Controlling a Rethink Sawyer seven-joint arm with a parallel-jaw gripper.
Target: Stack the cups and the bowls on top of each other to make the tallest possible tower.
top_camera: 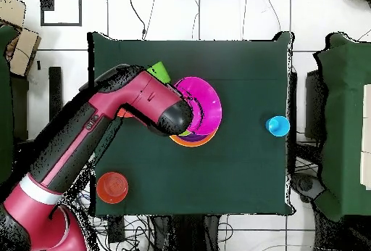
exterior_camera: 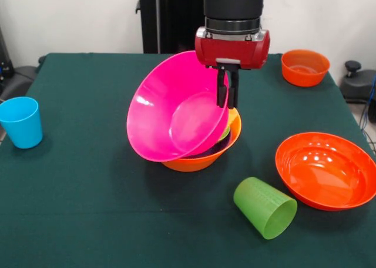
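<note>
My gripper (exterior_camera: 228, 99) is shut on the rim of the large pink bowl (exterior_camera: 170, 112) and holds it tilted on edge over the tower. The tower's large orange bowl (exterior_camera: 202, 156) sits mid-table, with a sliver of purple bowl (exterior_camera: 202, 153) and a bit of yellow-green (exterior_camera: 225, 131) showing behind the pink bowl. A lime green cup (exterior_camera: 264, 207) lies on its side in front. A blue cup (exterior_camera: 22, 121) stands upright at the left. In the overhead view the arm covers part of the pink bowl (top_camera: 203, 107) and orange bowl (top_camera: 194, 141). The darker green cup is out of view.
The wide shallow red-orange bowl (exterior_camera: 326, 169) sits at the right. The small orange bowl (exterior_camera: 304, 67) sits at the far right corner. The table (exterior_camera: 88, 209) has a dark green cloth. In the overhead view the blue cup (top_camera: 277, 126) stands near the table's right edge.
</note>
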